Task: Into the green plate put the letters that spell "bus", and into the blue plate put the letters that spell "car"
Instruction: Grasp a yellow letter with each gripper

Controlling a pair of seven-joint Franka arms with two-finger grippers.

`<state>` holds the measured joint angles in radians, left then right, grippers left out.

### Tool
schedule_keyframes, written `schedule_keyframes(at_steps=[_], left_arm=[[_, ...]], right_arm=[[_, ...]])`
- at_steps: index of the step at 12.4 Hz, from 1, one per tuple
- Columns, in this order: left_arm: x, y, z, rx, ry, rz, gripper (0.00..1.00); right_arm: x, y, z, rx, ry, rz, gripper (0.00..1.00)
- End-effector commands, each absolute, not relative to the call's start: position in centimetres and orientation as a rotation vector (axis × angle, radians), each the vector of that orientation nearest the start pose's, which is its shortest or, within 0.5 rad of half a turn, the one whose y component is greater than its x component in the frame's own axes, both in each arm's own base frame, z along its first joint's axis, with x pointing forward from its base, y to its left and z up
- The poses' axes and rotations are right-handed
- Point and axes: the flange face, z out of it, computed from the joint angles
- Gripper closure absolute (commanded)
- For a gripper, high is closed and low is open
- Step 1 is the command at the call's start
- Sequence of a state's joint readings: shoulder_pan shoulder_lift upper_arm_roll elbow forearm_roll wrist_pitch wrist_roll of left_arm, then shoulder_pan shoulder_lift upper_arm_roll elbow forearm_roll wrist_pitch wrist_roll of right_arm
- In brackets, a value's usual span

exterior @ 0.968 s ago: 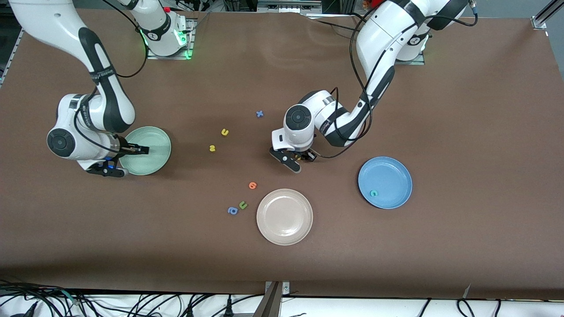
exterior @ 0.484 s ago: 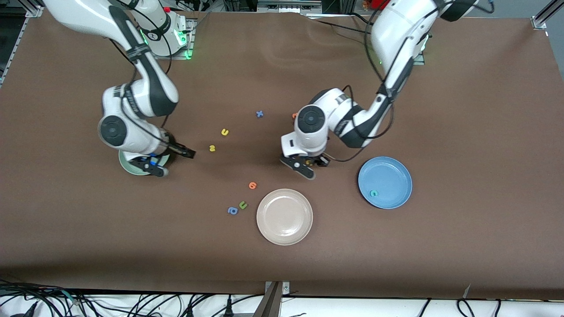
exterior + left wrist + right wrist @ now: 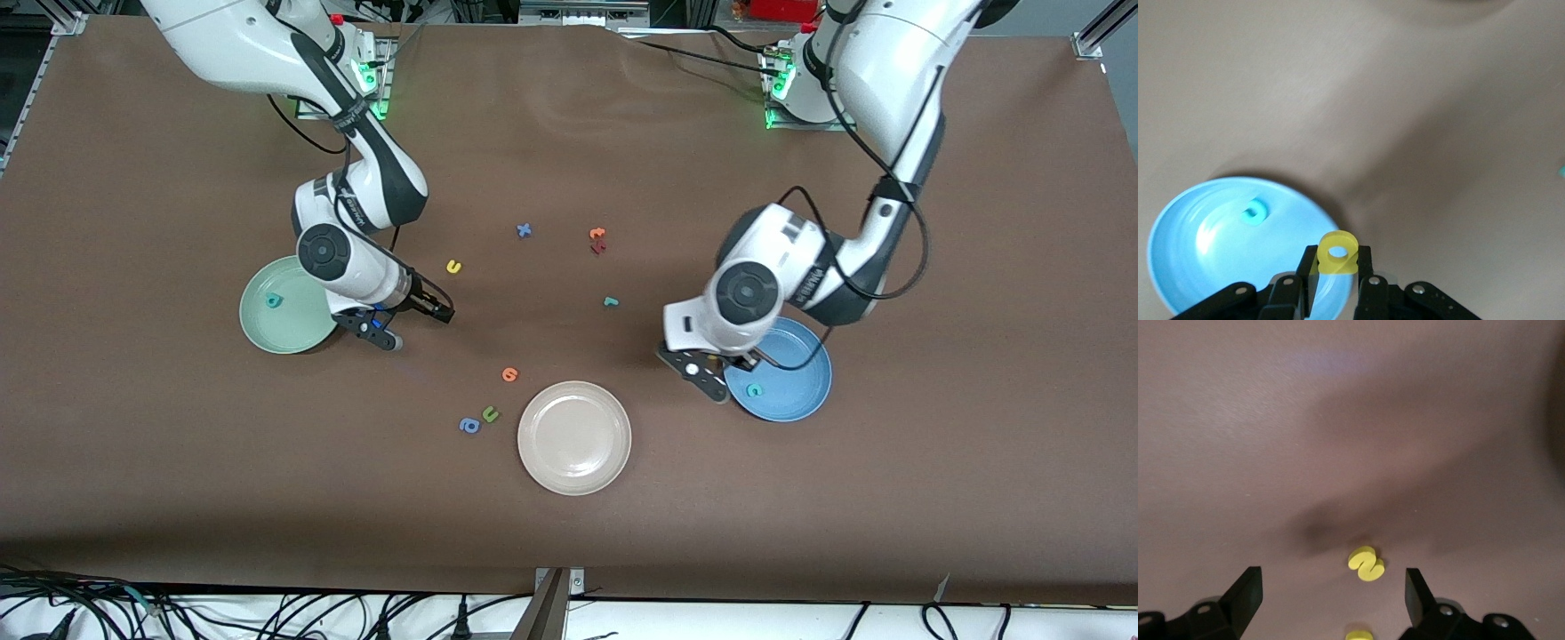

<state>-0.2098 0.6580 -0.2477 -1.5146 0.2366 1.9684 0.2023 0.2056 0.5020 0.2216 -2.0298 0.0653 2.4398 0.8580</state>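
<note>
My left gripper is shut on the yellow "a" and hangs over the rim of the blue plate. A teal "c" lies in that plate. My right gripper is open just above the table, with the yellow "s" between its fingers and untouched; the front view hides it. The yellow "u" lies a little farther from the front camera. A teal "b" lies in the green plate. The teal "r" lies mid-table.
A beige plate sits nearest the front camera. An orange letter, a green "u" and a blue "a" lie beside it. A blue "x" and orange letters lie farther back.
My right arm left the green plate, where the teal "b" now shows, and came over the yellow "s". My left arm carried the yellow "a" from mid-table to the blue plate, uncovering the "r".
</note>
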Motion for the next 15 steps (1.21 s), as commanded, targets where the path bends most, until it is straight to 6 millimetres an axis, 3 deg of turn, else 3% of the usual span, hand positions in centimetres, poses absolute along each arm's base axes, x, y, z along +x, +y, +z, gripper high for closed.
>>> schedule_keyframes(at_steps=[1,2,3,4,7,9,10,13,15], left_arm=[[63.2,-23.8,26.5,-2.783,1.201,0.340,0.84],[63.3,-23.1,26.4,-2.788,1.192,0.346,0.74],[63.4,-23.1,26.5,-2.789,1.192,0.344,0.20],[63.4,-23.0,26.5,-2.788,1.192,0.343,0.00],[63.5,-23.4,27.0,-2.790,1.191,0.329,0.00],[62.8,-25.2,27.7,-2.806,1.187,0.314,0.00],[62.2,-26.4,27.5,-2.861,1.139,0.323,0.00],[60.4,-30.7,26.4,-2.970,0.898,0.332,0.00],[59.5,-33.1,25.1,-3.014,0.770,0.304,0.00]], right_arm=[[52.6,23.8,18.4,-2.960,0.791,0.231,0.10],[52.5,23.8,18.1,-2.962,0.792,0.239,0.18],[52.4,23.8,17.7,-2.960,0.794,0.238,0.19],[52.4,23.8,17.3,-2.958,0.795,0.235,0.24],[52.1,23.7,16.8,-2.962,0.795,0.246,0.37],[52.0,23.7,16.5,-2.963,0.796,0.253,0.42],[52.1,23.6,16.5,-2.962,0.798,0.248,0.44],[52.1,23.7,16.5,-2.963,0.794,0.251,0.69],[52.1,23.6,16.6,-2.964,0.791,0.250,0.79]])
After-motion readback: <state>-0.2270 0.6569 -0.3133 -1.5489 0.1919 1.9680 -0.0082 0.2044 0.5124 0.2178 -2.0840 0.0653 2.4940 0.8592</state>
